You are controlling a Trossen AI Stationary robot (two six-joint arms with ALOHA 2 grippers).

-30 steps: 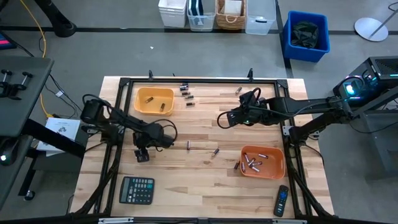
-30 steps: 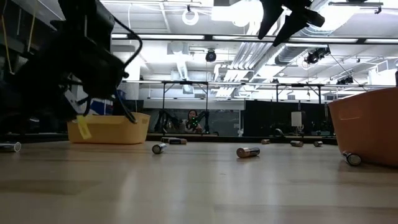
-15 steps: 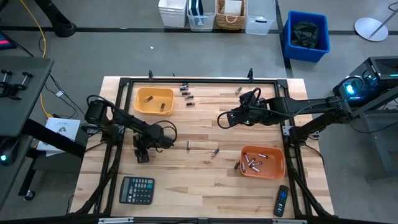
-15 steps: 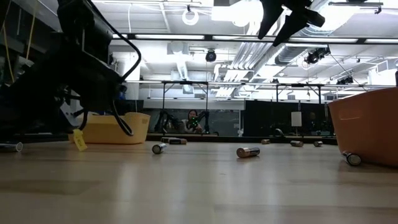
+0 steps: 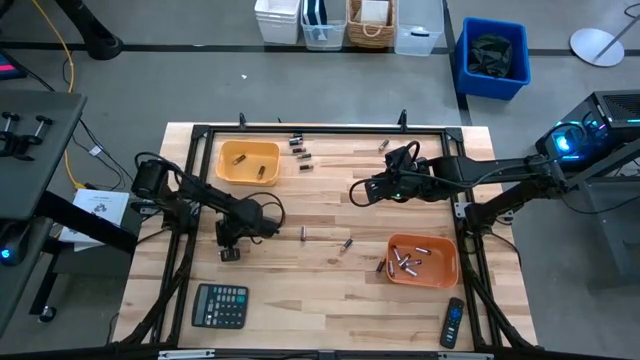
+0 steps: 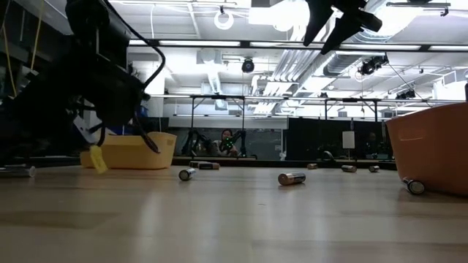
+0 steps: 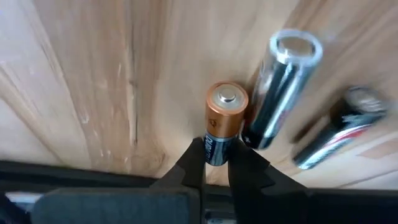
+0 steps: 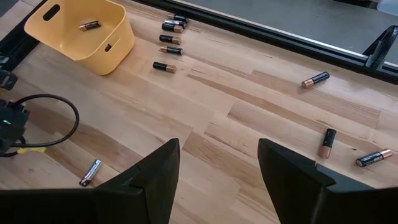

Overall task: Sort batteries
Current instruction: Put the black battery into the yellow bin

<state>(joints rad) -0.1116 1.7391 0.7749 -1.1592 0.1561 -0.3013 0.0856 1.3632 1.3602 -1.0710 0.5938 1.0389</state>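
A copper-topped battery [image 7: 222, 130] is sitting pinched between the left gripper's [image 7: 216, 160] two dark fingertips, its black body clamped at the lower end and its copper cap pointing away from the wrist. Just beside it on the bare wood, a silvery cell [image 7: 281, 93] is lying touching or nearly touching its side, and a second dark cell [image 7: 339, 130], blurred, is resting a little farther out. From above, the left gripper [image 5: 229, 250] is working low over the left part of the table [image 5: 300, 300], between the yellow bin [image 5: 249, 162] and the black calculator [image 5: 220, 305]; the held cell itself is too small to make out there.

Other batteries are lying scattered: a cluster [image 5: 298, 148] beside the yellow bin near the far edge, two dark cells [image 5: 262, 171] inside that bin, a single one [image 5: 383, 145] near the far edge, two loose ones [image 5: 303, 233] [image 5: 346, 244] in the middle of the table, and one [image 5: 380, 266] leaning at the outer wall of the orange bin [image 5: 448, 262], which is holding several silvery cells [image 5: 405, 260].

The right gripper [image 5: 384, 175] is hanging raised above the table's middle, well apart from any battery, with its fingers [image 8: 155, 174] partly open. A black remote control [image 5: 453, 322] is lying at the near right corner.

In the low view a person [image 6: 224, 139] is showing faintly in the room behind the table, probably seated.
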